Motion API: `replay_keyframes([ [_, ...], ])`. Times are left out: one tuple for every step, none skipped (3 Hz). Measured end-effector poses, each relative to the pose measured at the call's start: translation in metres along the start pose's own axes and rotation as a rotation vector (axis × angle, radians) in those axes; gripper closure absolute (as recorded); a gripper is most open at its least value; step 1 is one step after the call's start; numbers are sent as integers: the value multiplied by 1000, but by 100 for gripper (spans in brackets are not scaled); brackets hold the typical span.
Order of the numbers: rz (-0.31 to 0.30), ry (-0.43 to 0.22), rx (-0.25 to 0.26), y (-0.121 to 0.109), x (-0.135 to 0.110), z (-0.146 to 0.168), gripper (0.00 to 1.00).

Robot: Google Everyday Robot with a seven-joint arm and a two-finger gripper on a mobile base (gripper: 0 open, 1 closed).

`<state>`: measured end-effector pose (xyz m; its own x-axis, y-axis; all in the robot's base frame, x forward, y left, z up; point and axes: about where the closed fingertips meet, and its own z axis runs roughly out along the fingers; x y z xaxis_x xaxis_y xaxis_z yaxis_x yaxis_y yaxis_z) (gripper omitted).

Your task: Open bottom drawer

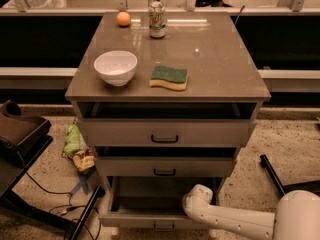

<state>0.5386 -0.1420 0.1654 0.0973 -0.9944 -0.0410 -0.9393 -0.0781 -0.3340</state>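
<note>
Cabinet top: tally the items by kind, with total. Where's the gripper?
white bowl: 1
green-and-yellow sponge: 1
can: 1
orange ball: 1
Total: 4
The gripper is off the top, low at the right side of the pulled-out bottom drawer.

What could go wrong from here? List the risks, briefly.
1. The gripper sits at the right end of the pulled-out bottom drawer; a sideways pull could jam it.
2. A black bar on the floor lies by the drawer's left corner and may block it.
3. A jolt might topple the can.
</note>
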Motion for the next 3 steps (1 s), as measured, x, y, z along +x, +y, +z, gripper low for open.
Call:
replay_keyframes([
  [45, -19, -75, 44, 3, 14, 100],
  [47, -20, -79, 44, 4, 12, 100],
  [48, -32, -114, 72, 0, 5, 100],
])
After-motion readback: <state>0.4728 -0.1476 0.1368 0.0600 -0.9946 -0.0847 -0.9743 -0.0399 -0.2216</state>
